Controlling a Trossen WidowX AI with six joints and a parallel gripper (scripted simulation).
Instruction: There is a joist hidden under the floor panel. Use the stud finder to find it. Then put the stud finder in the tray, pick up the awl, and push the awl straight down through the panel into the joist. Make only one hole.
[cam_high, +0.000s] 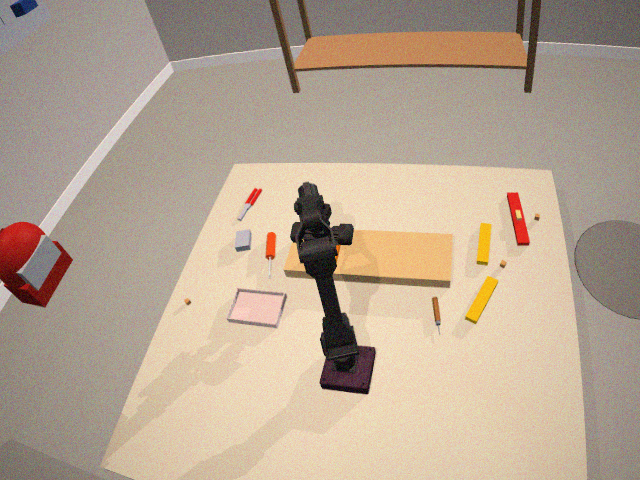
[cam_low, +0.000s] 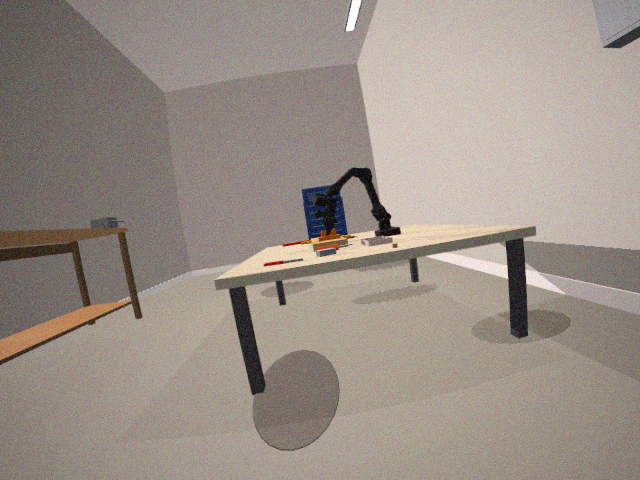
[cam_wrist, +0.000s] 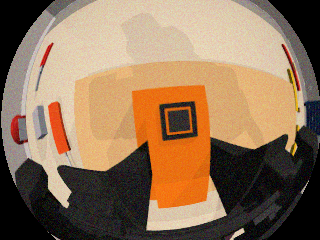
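Note:
My gripper (cam_low: 329, 230) (cam_wrist: 175, 142) is shut on the orange stud finder (cam_high: 338, 251) (cam_low: 329, 236) (cam_wrist: 175, 167), with one dark finger on each side of it. The stud finder is over the left part of the tan floor panel (cam_high: 403, 258) (cam_wrist: 265, 100); whether it touches the panel I cannot tell. Its square display is dark with an orange outline. The arm hides most of it in the top view. The pink tray (cam_high: 256, 308) (cam_low: 376, 241) is empty, in front of the panel's left end. The awl (cam_high: 436, 310) lies in front of the panel's right end, its tip toward the front.
Left of the panel are an orange screwdriver (cam_high: 270, 246) (cam_wrist: 58, 127), a grey block (cam_high: 242, 240) (cam_wrist: 39, 122) and red-handled pliers (cam_high: 249, 203). To the right lie yellow bars (cam_high: 483, 243) (cam_high: 481, 299), a red level (cam_high: 517, 219) and small brown cubes (cam_high: 503, 263).

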